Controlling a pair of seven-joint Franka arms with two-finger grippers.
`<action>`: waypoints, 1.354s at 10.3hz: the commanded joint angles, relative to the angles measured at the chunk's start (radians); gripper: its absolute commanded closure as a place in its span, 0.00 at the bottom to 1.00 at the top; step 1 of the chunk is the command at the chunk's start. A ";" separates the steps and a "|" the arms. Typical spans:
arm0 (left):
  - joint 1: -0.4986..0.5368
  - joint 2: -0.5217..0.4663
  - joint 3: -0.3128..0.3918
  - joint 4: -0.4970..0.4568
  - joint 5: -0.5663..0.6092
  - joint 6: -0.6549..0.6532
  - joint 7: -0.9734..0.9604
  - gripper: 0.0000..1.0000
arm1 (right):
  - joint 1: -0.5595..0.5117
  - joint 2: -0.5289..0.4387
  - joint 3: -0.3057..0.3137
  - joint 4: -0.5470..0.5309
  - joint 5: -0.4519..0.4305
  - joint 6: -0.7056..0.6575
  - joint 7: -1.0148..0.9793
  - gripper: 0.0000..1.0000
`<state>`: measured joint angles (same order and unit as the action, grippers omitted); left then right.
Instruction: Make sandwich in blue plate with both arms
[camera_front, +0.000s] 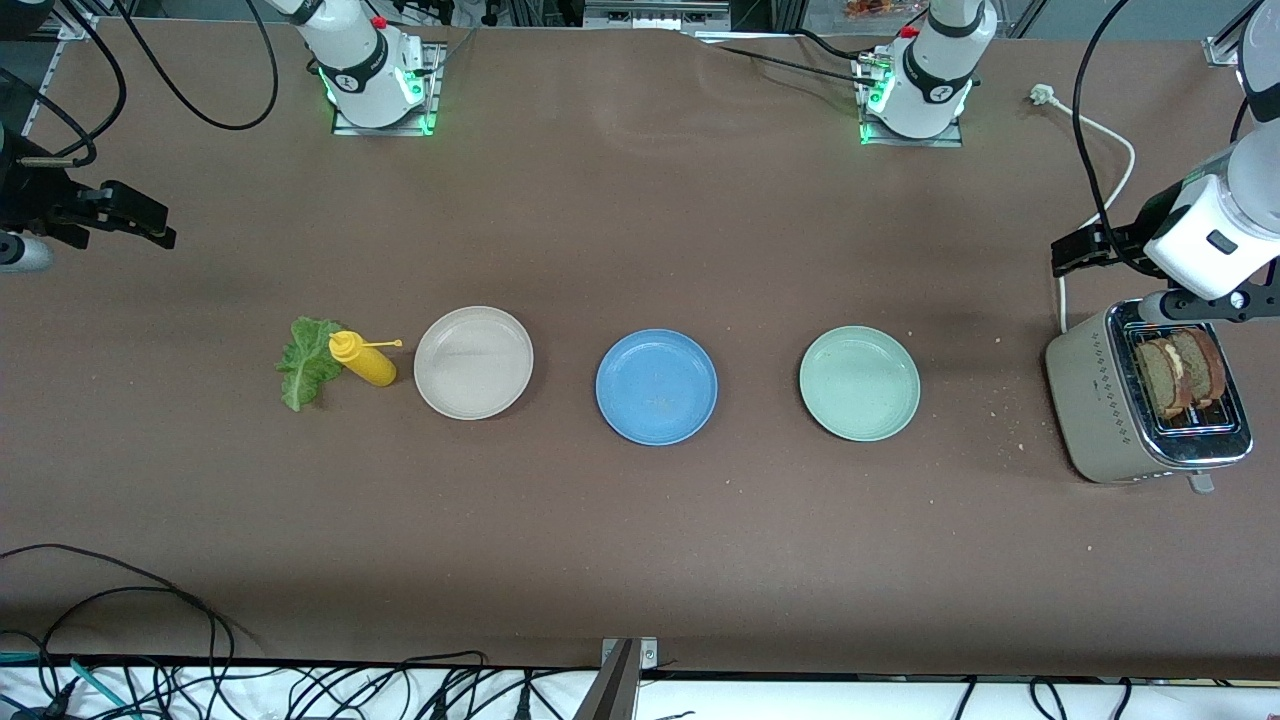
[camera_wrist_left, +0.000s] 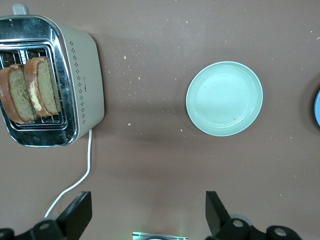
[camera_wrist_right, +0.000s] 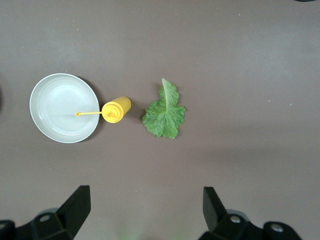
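- The bench (camera_front: 640, 560) carries three plates in a row across its middle; the blue plate (camera_front: 656, 386) sits between the beige plate (camera_front: 473, 362) and the green plate (camera_front: 859, 383), and it holds nothing yet.
- The toaster (camera_front: 1100, 410) stands at the left arm's end of the bench with two bread slices (camera_front: 1180, 372) upright in its slots, so no part of the sandwich is built.
- The left claw (camera_wrist_left: 148, 212) hangs over the bench near the toaster's cord, its fingers spread wide and holding nothing.
- The right claw (camera_wrist_right: 145, 210) hangs over the bare bench at the right arm's end, fingers likewise spread and holding nothing.
- The yellow bottle (camera_front: 364, 360) lies just beside the lettuce leaf (camera_front: 306, 360), its thin nozzle reaching over the beige plate's rim.
- Risk, as I judge it — a claw coming down on the leaf could knock the bottle, since the two lie so close; the thin, ruffled leaf may also slip or tear.
- Another risk — the slices stand tight together, so pulling one could drag its neighbour.
- Hard to tell: whether the bottle touches the leaf.
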<state>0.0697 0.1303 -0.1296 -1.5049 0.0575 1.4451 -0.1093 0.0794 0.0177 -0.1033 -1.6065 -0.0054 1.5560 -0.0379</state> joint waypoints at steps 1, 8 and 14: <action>-0.007 0.005 0.004 0.020 -0.025 -0.025 -0.010 0.00 | -0.013 -0.002 0.014 0.016 0.001 -0.019 0.007 0.00; -0.005 0.003 0.004 0.017 -0.025 -0.026 -0.003 0.00 | -0.013 -0.002 0.014 0.016 0.001 -0.019 0.007 0.00; -0.004 0.003 0.005 0.012 -0.028 -0.029 0.007 0.00 | -0.013 -0.002 0.014 0.016 0.001 -0.019 0.007 0.00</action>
<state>0.0672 0.1304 -0.1300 -1.5050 0.0575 1.4335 -0.1093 0.0794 0.0175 -0.1031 -1.6065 -0.0054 1.5560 -0.0379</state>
